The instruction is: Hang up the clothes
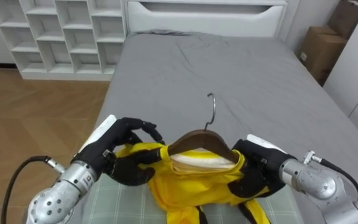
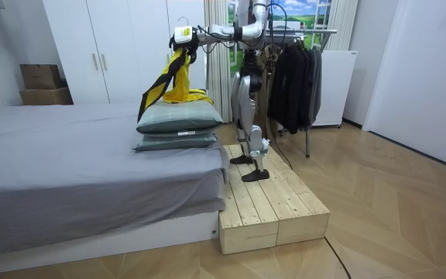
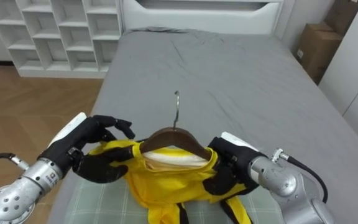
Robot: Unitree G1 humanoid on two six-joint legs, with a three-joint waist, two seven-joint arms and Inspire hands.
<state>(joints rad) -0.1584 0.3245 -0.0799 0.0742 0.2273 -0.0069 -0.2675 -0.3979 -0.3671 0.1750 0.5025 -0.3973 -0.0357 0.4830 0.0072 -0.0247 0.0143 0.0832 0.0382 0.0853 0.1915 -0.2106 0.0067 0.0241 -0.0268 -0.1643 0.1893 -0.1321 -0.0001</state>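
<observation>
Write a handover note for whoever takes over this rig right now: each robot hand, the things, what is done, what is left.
Left robot hand: letting go of the garment at the hanger's left shoulder.
Right robot hand: shut on the garment at the right shoulder.
Things: yellow garment on the hanger, hook up, held above the pillows at the bed's end; rack with dark clothes behind the robot.
Done: garment seems seated on the hanger.
Left: turn to the rack, hook the hanger on its rail.
</observation>
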